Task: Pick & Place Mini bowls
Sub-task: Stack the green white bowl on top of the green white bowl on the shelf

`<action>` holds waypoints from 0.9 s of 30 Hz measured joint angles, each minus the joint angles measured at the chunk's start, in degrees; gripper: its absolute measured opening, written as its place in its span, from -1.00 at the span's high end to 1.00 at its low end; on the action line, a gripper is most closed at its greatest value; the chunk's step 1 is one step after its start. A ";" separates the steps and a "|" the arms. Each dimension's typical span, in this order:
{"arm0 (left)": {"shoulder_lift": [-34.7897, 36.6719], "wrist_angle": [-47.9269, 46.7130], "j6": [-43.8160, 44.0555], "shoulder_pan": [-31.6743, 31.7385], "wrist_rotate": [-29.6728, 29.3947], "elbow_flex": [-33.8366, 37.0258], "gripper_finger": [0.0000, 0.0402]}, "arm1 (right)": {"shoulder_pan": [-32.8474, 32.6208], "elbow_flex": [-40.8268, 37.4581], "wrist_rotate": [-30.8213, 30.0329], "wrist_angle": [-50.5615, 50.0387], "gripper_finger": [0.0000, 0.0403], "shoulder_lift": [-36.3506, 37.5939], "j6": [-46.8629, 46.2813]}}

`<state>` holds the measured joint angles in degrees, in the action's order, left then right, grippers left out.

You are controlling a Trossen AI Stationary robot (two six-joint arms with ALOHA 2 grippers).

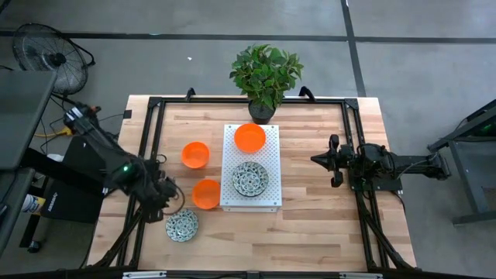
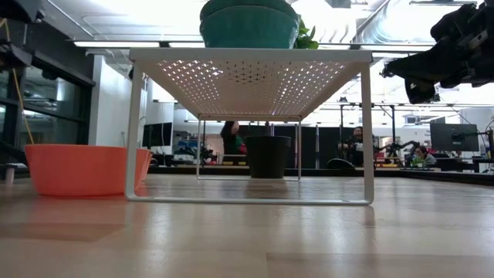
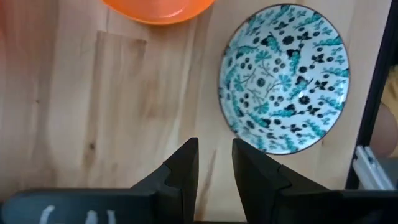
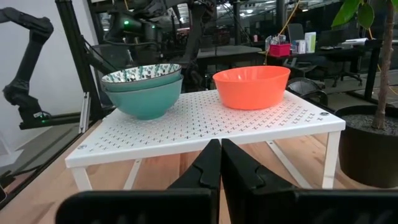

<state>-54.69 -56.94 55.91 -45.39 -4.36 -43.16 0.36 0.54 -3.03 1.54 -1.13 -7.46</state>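
A white perforated rack (image 1: pixel 250 200) stands mid-table. On it sit one orange bowl (image 1: pixel 249 137) and two stacked patterned bowls (image 1: pixel 250 179), also seen in the right wrist view (image 4: pixel 143 87). Two orange bowls (image 1: pixel 195 154) (image 1: pixel 206 194) and one patterned bowl (image 1: pixel 181 225) rest on the wood left of the rack. My left gripper (image 3: pixel 215 163) hovers over bare wood next to that patterned bowl (image 3: pixel 283 78), with its fingers a little apart and empty. My right gripper (image 4: pixel 219 149) is shut and empty, right of the rack (image 4: pixel 205 127).
A potted plant (image 1: pixel 265 77) stands at the table's far edge behind the rack. A black frame (image 1: pixel 147 147) runs along the table's sides. There is bare wood at the table's near side and to the right of the rack. People and desks show in the room beyond (image 2: pixel 231 139).
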 joint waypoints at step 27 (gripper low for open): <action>-9.10 1.60 27.22 -9.37 -4.19 0.00 0.53 | 0.00 0.00 0.00 0.00 1.00 0.00 0.00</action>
<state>-63.78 -55.34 83.14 -54.76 -8.55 -43.16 0.36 0.54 -3.03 1.54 -1.13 -7.46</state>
